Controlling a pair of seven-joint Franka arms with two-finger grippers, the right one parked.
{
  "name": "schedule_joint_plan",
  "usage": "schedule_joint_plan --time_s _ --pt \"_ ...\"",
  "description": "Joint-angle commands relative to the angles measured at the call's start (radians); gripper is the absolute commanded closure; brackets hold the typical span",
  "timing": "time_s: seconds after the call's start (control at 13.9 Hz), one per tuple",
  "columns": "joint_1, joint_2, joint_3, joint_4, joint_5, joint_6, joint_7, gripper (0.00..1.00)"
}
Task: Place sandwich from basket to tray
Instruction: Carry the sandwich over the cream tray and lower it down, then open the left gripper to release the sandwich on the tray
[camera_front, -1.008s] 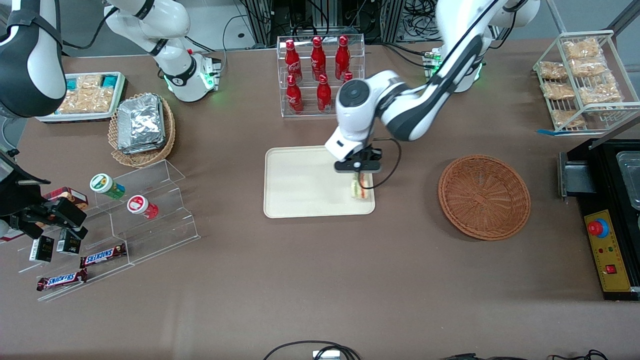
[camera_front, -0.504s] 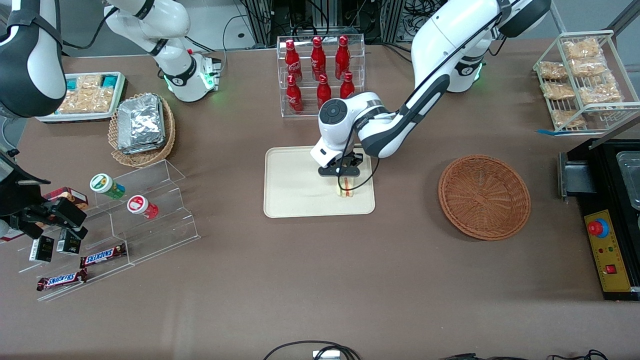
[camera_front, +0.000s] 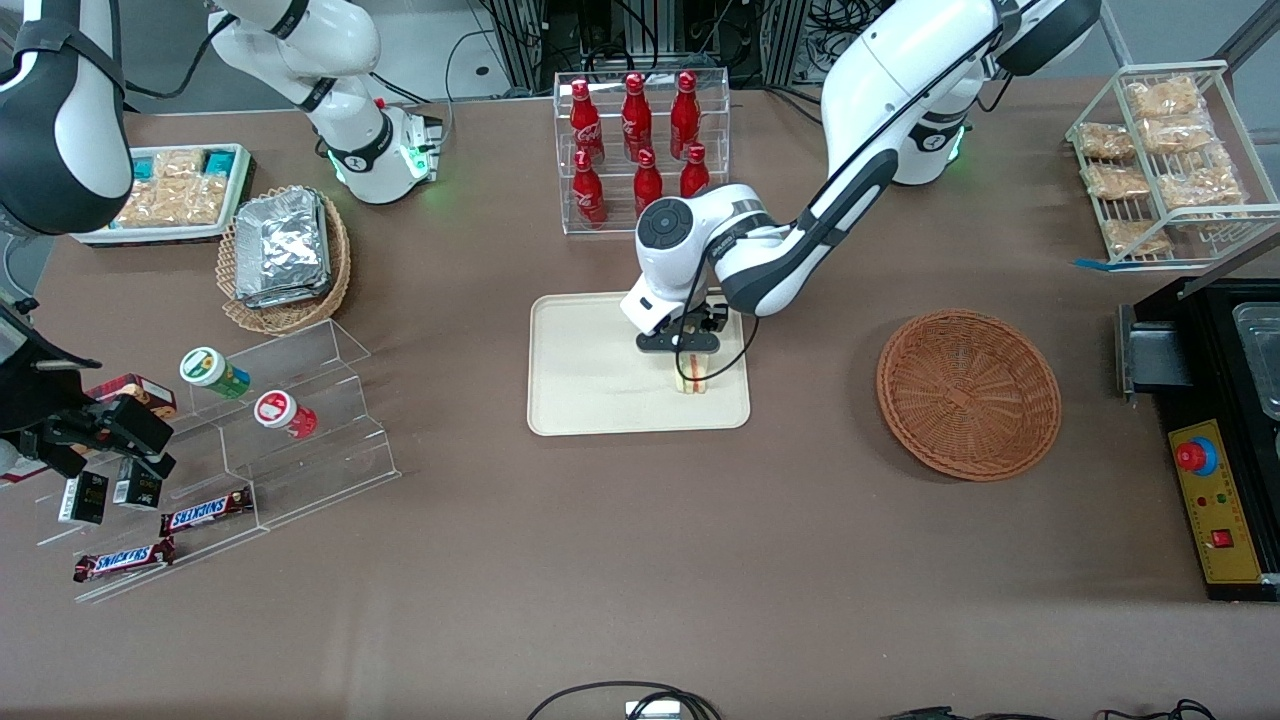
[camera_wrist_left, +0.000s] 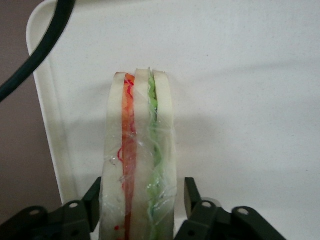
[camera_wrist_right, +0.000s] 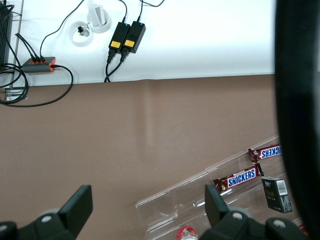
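The sandwich (camera_front: 691, 376), a clear-wrapped wedge with orange and green layers, stands on its edge on the cream tray (camera_front: 590, 390), near the tray's end that faces the basket. My left gripper (camera_front: 689, 362) is low over it, straddling it. In the left wrist view the sandwich (camera_wrist_left: 137, 150) sits between the fingers of the gripper (camera_wrist_left: 141, 192), which is open: one finger (camera_wrist_left: 93, 196) lies against the bread and the other (camera_wrist_left: 190, 192) stands a little apart from it. The tray (camera_wrist_left: 240, 75) fills that view. The reddish-brown basket (camera_front: 968, 393) holds nothing and lies toward the working arm's end.
A clear rack of red bottles (camera_front: 640, 150) stands just farther from the camera than the tray. A tan basket of foil packets (camera_front: 285, 255) and acrylic shelves with snacks (camera_front: 290, 420) lie toward the parked arm's end. A wire rack (camera_front: 1160, 160) and a black machine (camera_front: 1220, 440) lie past the basket.
A second ago the gripper carried the sandwich over the tray's corner nearest the basket; it then moved inward over the tray and lower. Over the last half second it has held still.
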Motion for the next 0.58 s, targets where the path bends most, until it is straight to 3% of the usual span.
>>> schedule_joint_plan --time_s 0.0,0.14,0.5 --pt "-0.001 -0.029 0.007 0.061 0.000 -0.078 -0.024 0.00" --pt "0.000 -0.027 0.010 0.161 -0.024 -0.179 -0.067 0.00" --pt "0.115 -0.082 0.010 0.275 -0.069 -0.310 -0.075 0.00"
